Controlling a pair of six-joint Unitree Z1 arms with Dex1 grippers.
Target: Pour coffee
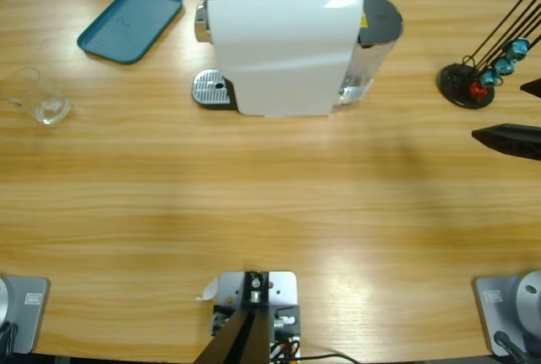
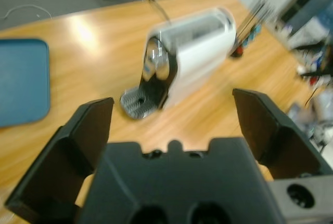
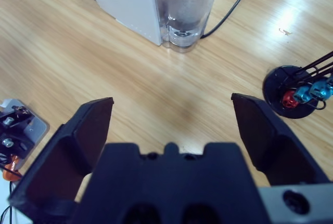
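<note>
bright, even overhead light in all views. soft glare patches on the table [image 1: 279,212], strongest far left in the left wrist view and far right in the right wrist view. faint soft shadows beside the machine [image 1: 283,43] and the capsule stand [image 1: 467,85]. left wrist view smeared by motion blur, machine and far clutter indistinct. high and right wrist views sharp.

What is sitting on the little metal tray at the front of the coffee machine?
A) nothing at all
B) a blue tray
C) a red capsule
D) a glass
A: the drip tray of the white coffee machine is bare, while the clear glass stands far off near the table's edge and the teal tray lies apart on the table.
</note>
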